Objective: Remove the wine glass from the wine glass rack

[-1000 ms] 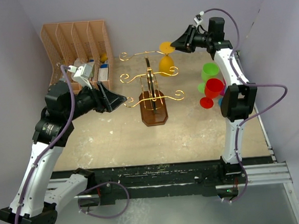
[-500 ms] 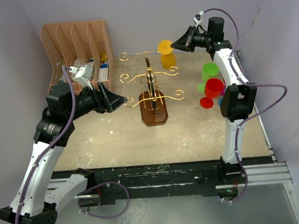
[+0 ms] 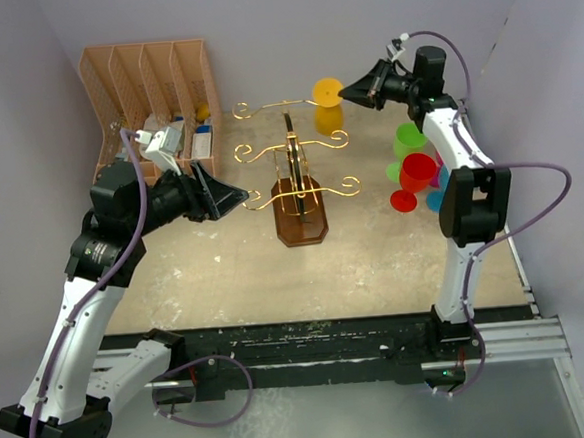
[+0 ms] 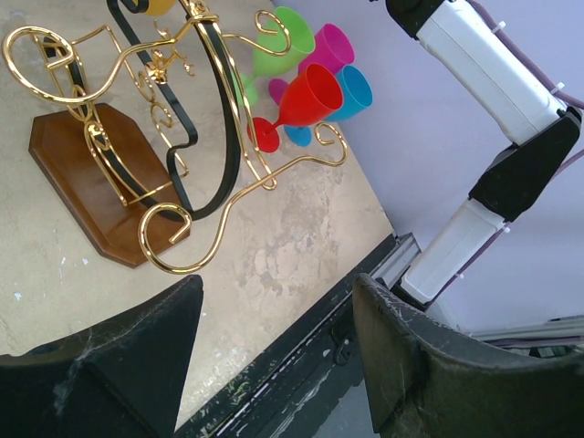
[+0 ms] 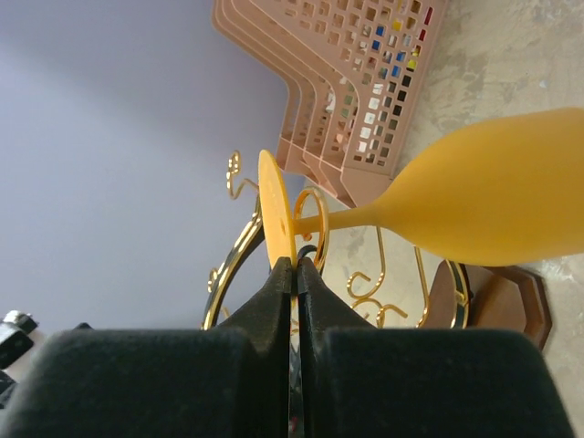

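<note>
The yellow wine glass [image 3: 329, 116] hangs bowl-down at the right end of the top arm of the gold wine glass rack [image 3: 293, 159]. My right gripper [image 3: 347, 92] is shut on the edge of its round foot. In the right wrist view the fingertips [image 5: 294, 266] pinch the foot disc of the wine glass [image 5: 493, 192]. Its stem passes beside a curled gold scroll of the rack [image 5: 239, 245]. My left gripper [image 3: 238, 196] stands open to the left of the rack's lowest arm. Nothing lies between its fingers [image 4: 276, 301], and the rack [image 4: 214, 137] lies ahead of them.
A tan slotted file organiser [image 3: 148, 89] with small items stands at the back left. A cluster of green, red, pink and blue plastic glasses [image 3: 414, 165] stands right of the rack, below my right arm. The rack's brown wooden base [image 3: 302, 223] sits mid-table.
My right gripper has shut on the glass's foot. Hand and glass have shifted slightly right at the end of the top arm. The left arm has not moved.
</note>
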{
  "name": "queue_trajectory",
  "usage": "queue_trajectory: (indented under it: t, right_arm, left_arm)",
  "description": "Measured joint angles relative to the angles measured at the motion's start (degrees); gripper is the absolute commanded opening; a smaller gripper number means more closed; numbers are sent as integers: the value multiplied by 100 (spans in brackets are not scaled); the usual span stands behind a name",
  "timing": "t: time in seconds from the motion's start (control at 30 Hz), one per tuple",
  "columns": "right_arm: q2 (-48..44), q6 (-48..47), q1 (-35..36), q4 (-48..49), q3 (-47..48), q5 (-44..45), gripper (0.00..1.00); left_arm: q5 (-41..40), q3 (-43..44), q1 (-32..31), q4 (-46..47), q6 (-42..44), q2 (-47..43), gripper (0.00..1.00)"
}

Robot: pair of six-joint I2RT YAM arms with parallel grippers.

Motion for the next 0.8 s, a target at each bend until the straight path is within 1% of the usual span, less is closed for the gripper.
queue_trajectory:
  t: [0.13, 0.4, 0.8]
  right_arm:
    - [-238, 297, -83, 251, -286, -4, 0]
    - [-501, 542, -94, 280, -339, 0, 0]
    - [-566, 662, -44, 291, -487, -50, 0]
  left_arm:
    - [42, 0, 0, 2, -42, 0, 70]
    - [87, 0, 0, 4, -46, 2, 70]
    - [129, 0, 0, 42, -50, 13, 70]
